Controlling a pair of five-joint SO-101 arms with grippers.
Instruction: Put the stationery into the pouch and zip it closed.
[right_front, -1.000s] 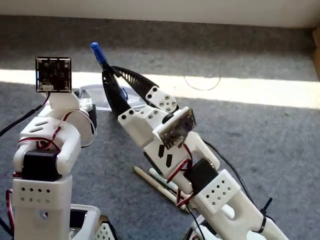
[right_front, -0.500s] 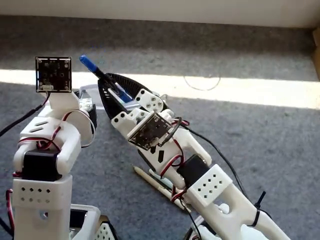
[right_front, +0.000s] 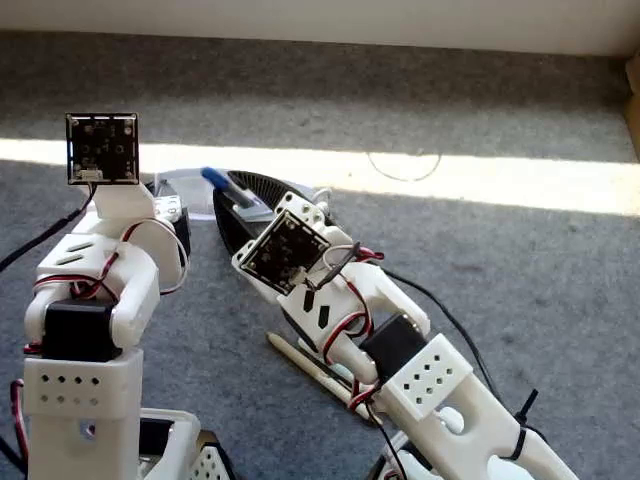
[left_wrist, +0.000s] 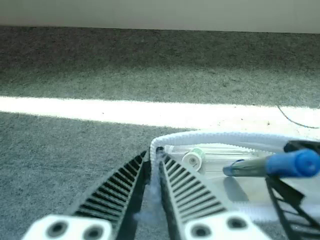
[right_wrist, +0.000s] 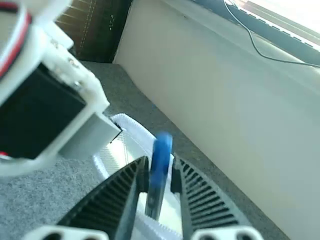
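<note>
A clear pouch (left_wrist: 225, 172) with a white zipper edge lies on the grey carpet, a green-capped item (left_wrist: 194, 159) inside it. My left gripper (left_wrist: 154, 156) is shut on the pouch's rim at its end. My right gripper (right_wrist: 159, 170) is shut on a blue pen (right_wrist: 161, 150), held tilted over the pouch mouth (right_wrist: 125, 145). From the high view the blue pen (right_front: 225, 184) sits at the right gripper (right_front: 238, 198) just above the pouch (right_front: 190, 192). In the left wrist view the blue pen (left_wrist: 280, 164) hangs over the pouch's open side.
A cream pen (right_front: 310, 365) lies on the carpet under the right arm. The left arm's body (right_wrist: 45, 100) stands close beside the pouch. A thin cable (right_front: 400, 170) lies in the sunlit strip farther back.
The right gripper has rolled and come down with the blue pen, from pointing up and away to lying low over the pouch. The left arm has kept still.
</note>
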